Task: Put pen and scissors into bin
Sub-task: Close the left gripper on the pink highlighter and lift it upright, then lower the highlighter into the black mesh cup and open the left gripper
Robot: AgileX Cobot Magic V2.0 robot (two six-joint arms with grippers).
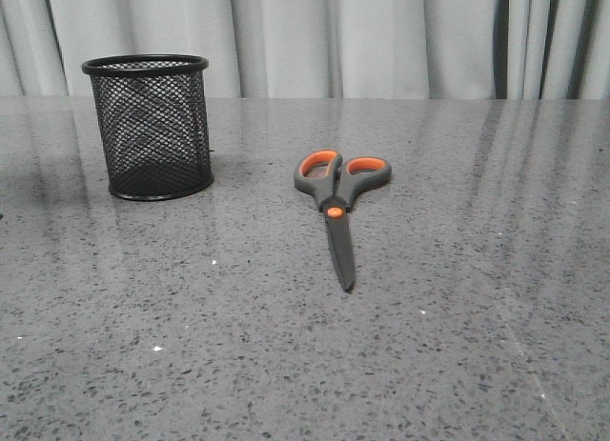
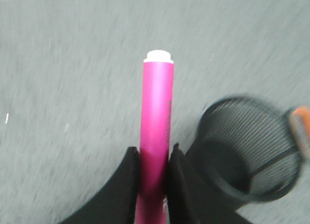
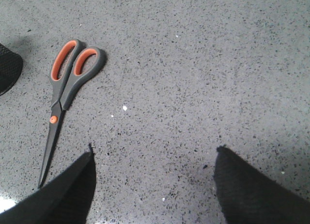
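The left end effector (image 2: 154, 178) has two matte black fingers (image 2: 125, 185) with rounded, bulging inner faces. The right end effector (image 3: 152, 183) shows two black, coarse-textured fingers (image 3: 252, 190) tapering to pointed tips.

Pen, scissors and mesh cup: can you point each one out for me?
Pen (image 2: 156, 122): left wrist view, middle of the pink barrel.
Scissors (image 1: 335, 211): front view, the orange pivot dot.
Mesh cup (image 1: 152, 127): front view, the wire-mesh side wall.
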